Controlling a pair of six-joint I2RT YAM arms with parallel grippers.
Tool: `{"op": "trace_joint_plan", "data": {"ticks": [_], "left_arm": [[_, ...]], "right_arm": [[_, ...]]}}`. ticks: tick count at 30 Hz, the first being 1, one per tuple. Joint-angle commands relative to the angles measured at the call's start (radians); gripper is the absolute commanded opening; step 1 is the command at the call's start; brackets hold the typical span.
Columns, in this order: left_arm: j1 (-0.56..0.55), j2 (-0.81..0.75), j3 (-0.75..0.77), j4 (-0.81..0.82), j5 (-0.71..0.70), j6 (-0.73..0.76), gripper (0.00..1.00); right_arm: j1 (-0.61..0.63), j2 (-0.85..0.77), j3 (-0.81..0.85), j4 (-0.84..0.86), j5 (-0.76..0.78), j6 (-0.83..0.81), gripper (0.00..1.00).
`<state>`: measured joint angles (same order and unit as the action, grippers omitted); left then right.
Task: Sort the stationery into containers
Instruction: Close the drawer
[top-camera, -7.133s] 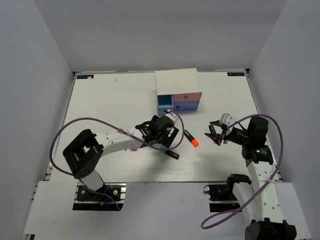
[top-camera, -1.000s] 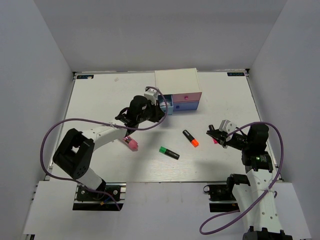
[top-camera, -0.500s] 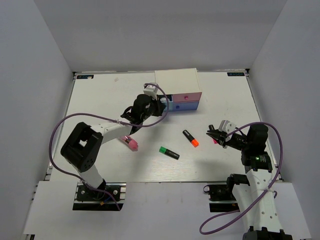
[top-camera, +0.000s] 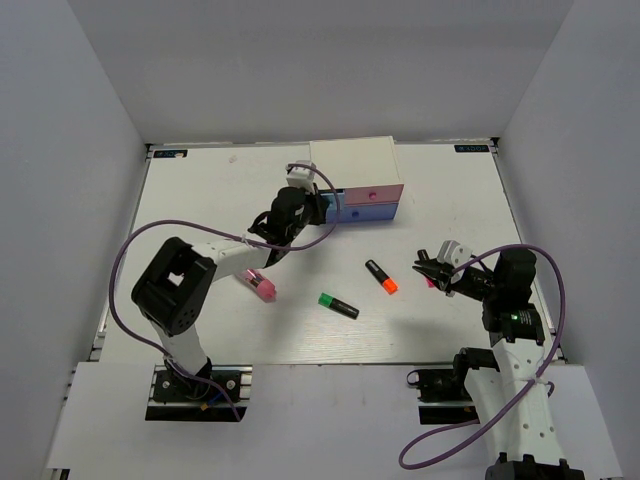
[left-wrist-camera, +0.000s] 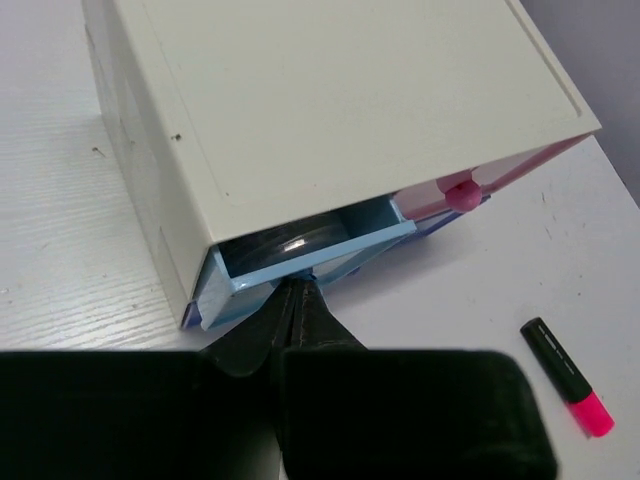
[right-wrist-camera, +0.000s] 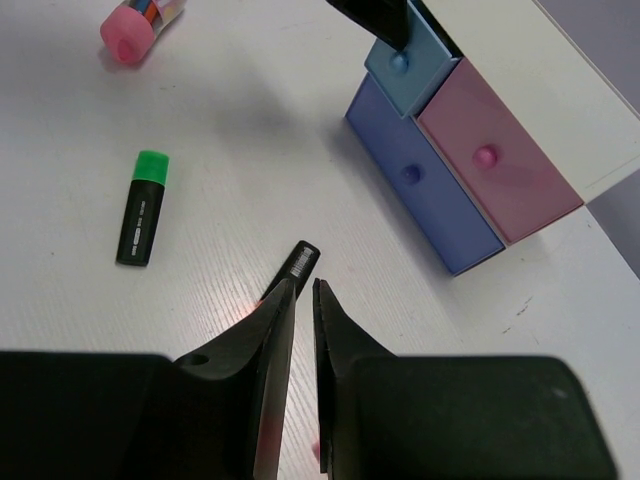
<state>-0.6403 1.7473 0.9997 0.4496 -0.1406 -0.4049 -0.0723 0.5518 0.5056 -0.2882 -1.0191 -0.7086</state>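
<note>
My left gripper is shut, its tips pressed against the front of the light blue drawer, which stands slightly out of the white box. A shiny roundish piece lies inside it. The pink drawer and periwinkle drawer are closed. My right gripper hovers at the right, jaws a narrow slit apart; a pink-red highlighter lies on the table below them, partly hidden. On the table lie the orange highlighter, the green highlighter and the pink cylinder.
The left arm's purple cable loops over the table's left side. Grey walls close in the table on three sides. The box stands at the back centre.
My left gripper has moved up and back toward the box, and the light blue drawer has slid further in. The right arm and the loose stationery have not moved.
</note>
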Motion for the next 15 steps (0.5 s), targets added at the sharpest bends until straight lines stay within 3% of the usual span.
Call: {"op": "trace_joint_plan", "data": {"ticks": [1, 15], "left_arm": [[-0.004, 0.0, 0.008, 0.096, -0.073, 0.011, 0.11], [-0.013, 0.04, 0.01, 0.155, -0.099, 0.02, 0.11]], "right_arm": [[-0.003, -0.004, -0.01, 0.032, 0.005, -0.002, 0.2], [-0.004, -0.004, -0.009, 0.032, 0.011, 0.001, 0.27]]}}
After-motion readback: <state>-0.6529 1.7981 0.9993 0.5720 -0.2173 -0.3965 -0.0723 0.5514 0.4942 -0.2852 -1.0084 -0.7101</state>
